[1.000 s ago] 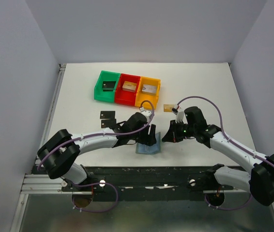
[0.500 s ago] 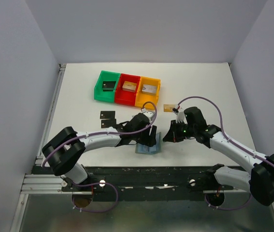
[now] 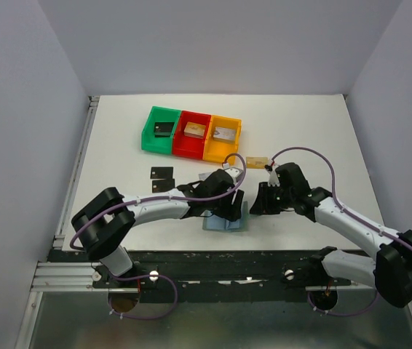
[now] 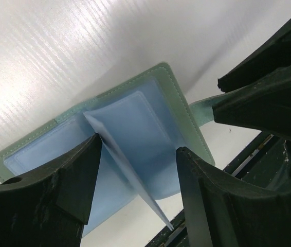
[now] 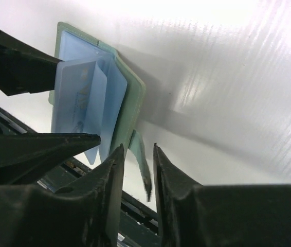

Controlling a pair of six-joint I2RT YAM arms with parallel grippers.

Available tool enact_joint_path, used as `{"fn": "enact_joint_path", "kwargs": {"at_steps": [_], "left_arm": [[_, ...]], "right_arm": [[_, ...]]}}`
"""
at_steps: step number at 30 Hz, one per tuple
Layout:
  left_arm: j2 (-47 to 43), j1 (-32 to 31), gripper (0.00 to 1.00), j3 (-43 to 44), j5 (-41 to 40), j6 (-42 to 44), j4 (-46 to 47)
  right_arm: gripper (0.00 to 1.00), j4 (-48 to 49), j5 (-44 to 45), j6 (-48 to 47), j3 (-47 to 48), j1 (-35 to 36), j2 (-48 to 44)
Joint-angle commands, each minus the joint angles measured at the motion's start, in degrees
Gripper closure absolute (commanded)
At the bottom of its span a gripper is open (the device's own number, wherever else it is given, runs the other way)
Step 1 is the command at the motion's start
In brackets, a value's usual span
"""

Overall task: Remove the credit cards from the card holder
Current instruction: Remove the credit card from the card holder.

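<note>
The card holder (image 3: 224, 220) lies open near the table's front edge, grey-green outside (image 4: 179, 103) with pale blue pockets (image 4: 135, 118). My left gripper (image 4: 138, 149) (image 3: 231, 206) is open, its fingers either side of an upright inner pocket leaf. A pale card (image 5: 78, 98) shows in the pockets. My right gripper (image 5: 138, 149) (image 3: 254, 205) stands just right of the holder, jaws slightly open, and the closing tab (image 5: 142, 164) hangs loose between them. Two black credit cards (image 3: 161, 173) (image 3: 161, 187) lie left of the arms and a gold-tan one (image 3: 257, 160) lies behind the right gripper.
Green (image 3: 161, 131), red (image 3: 191, 133) and orange (image 3: 223, 135) bins stand in a row at the back, each with a flat card inside. The black frame rail (image 3: 213, 258) runs just in front of the holder. Grey walls close in both sides.
My right gripper has opened from shut and the tab now hangs free between its jaws. The left gripper has slid a little to the right over the holder.
</note>
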Motion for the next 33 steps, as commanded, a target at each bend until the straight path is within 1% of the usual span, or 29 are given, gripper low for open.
{"fn": "enact_joint_path", "kwargs": {"at_steps": [1, 7, 11, 14, 24, 29, 31, 33], "left_arm": [[1.22, -0.7, 0.28, 1.58, 0.7, 1.25, -1.64], [1.4, -0.79, 0.28, 1.49, 0.52, 1.16, -1.73], [1.22, -0.79, 0.28, 1.31, 0.08, 1.16, -1.91], [1.05, -0.79, 0.28, 1.4, -0.01, 1.16, -1.82], [0.34, -0.79, 0.28, 0.96, -0.36, 1.25, -1.82], [-0.1, -0.79, 0.28, 0.79, -0.53, 1.43, -1.73], [-0.1, -0.79, 0.28, 0.7, -0.53, 1.43, -1.64], [-0.27, -0.79, 0.29, 0.79, -0.53, 1.43, -1.55]], "right_arm": [[0.6, -2.4, 4.35, 0.76, 0.37, -0.23, -2.49], [0.55, -3.11, 4.09, 0.41, 0.98, -0.23, -4.25], [0.51, -0.82, 0.15, 0.76, 0.46, -0.23, -4.26], [0.5, 0.32, -2.85, 1.29, 0.37, -0.23, -1.98], [0.34, 3.92, -4.61, 3.57, -1.48, -0.23, 2.6], [0.33, 4.54, -5.14, 3.4, -0.78, -0.23, 5.4], [0.36, 5.15, -6.1, 3.4, -0.6, -0.23, 6.72], [0.41, 5.6, -6.81, 3.58, -0.34, -0.23, 7.96]]}}
